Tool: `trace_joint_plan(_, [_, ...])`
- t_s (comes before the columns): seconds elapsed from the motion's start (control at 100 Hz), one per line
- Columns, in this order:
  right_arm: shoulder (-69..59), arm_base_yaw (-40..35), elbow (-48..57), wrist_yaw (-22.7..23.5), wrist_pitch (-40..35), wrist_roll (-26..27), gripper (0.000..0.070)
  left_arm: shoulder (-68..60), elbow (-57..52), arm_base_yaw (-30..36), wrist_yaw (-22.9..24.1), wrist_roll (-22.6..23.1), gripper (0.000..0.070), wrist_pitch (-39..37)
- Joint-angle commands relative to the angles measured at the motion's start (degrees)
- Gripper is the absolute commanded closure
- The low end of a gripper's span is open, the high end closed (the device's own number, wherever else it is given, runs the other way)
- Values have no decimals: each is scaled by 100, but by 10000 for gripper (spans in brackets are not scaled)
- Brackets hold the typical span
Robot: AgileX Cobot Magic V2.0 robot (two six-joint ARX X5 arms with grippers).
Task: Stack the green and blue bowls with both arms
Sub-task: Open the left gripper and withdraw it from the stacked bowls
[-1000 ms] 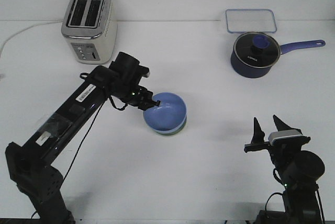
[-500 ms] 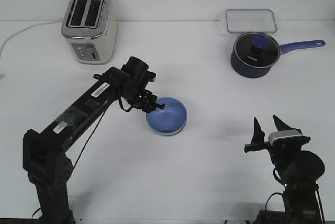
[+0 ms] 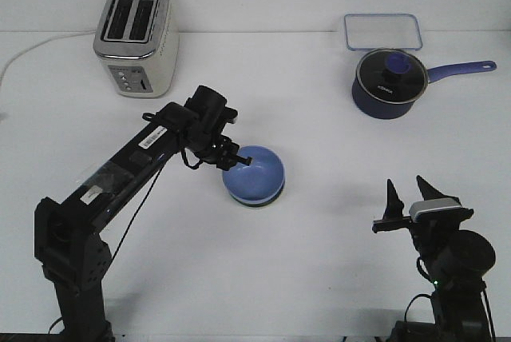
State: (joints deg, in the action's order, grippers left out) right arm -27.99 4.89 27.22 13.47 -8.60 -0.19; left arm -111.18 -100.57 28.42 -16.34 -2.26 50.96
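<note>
One view only, front. Blue bowl (image 3: 254,176) nested in green bowl (image 3: 257,201), well toward you from toaster (image 3: 136,38). Left gripper (image 3: 237,161) at blue rim, jaw state unclear; right gripper (image 3: 407,198) parted, idle. Pull away while clamped and you tip stack.

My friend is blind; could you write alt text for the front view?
The left gripper touches the rim of a blue bowl nested in a green bowl mid-table. The right gripper rests open nearby; a toaster, saucepan and clear container stand behind.
</note>
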Motion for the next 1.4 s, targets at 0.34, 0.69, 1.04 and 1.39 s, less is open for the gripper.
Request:
trace_joint_plan(0.34, [-17,-4,0,-2,48,37,302,-90,-92,66,-22,28,400,-24])
trace_joint_plan(0.69, [-17,-4,0,-2,48,37,302,136,-109,-83,-166,175,237,-168])
trace_joint_plan(1.04, [-17,-4,0,-2,46,35,302,1228,-109,-787,286,225,239,-177])
trace_joint_plan(1.39, [-17,-4,0,-2,48,35,302,2677,706,-1174,920,37,239,-702])
